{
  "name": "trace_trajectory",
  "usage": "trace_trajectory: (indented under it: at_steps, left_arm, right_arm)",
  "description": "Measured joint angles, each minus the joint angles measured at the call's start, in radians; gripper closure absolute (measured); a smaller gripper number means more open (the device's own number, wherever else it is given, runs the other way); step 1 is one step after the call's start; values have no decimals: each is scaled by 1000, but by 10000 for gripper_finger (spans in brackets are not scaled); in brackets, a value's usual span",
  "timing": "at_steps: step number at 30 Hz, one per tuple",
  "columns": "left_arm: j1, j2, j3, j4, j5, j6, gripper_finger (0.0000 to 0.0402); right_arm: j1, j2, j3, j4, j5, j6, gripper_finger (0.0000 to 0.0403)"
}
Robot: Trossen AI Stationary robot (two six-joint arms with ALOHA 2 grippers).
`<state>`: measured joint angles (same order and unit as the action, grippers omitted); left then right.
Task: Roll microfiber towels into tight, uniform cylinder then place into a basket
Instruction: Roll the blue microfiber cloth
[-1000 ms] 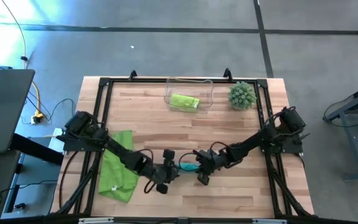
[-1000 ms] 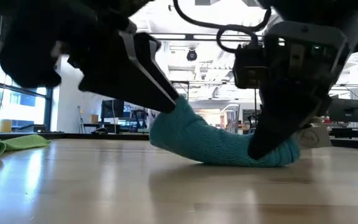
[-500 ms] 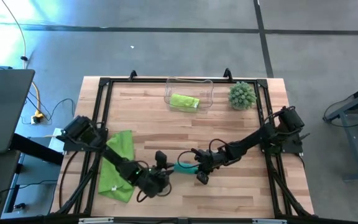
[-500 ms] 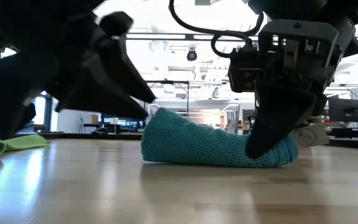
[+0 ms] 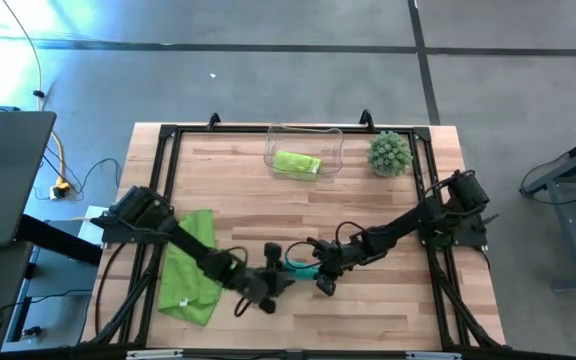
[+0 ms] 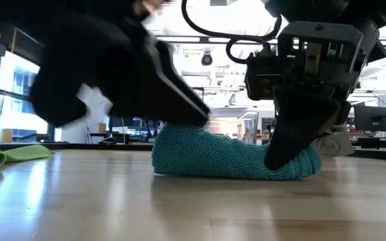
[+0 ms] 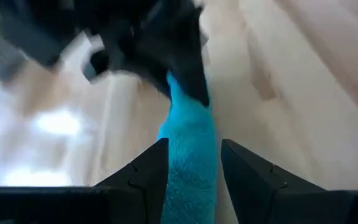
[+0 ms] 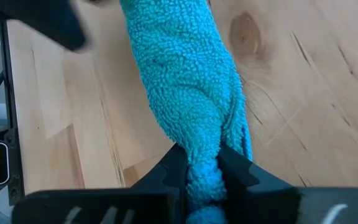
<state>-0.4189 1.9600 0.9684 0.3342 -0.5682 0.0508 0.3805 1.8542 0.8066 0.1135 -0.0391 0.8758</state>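
**Teal towel roll held by the right gripper at table's lower centre**

The teal towel, rolled into a loose cylinder, lies on the wooden table in the lower middle of the high view. The right gripper is clamped on one end. The left gripper has its fingers apart, straddling the other end. A green towel lies flat at lower left. At top centre, the basket holds a rolled green towel.
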Motion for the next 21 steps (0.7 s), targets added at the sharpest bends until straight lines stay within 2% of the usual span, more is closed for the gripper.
trace_trajectory:
  at_steps: [6,9,16,21]
  left_arm:
    - [72,43,0,-37,114,-105,254]
    - [83,50,2,-83,189,-201,248]
    - [79,52,3,-95,209,-306,245]
    - [79,53,2,-88,209,-321,245]
  right_arm:
    - [0,0,0,0,-2,3,363]
    - [0,0,0,1,-2,-60,353]
    - [-2,-58,-4,-19,-20,-204,262]
    - [-17,-182,-11,-131,-124,-275,215]
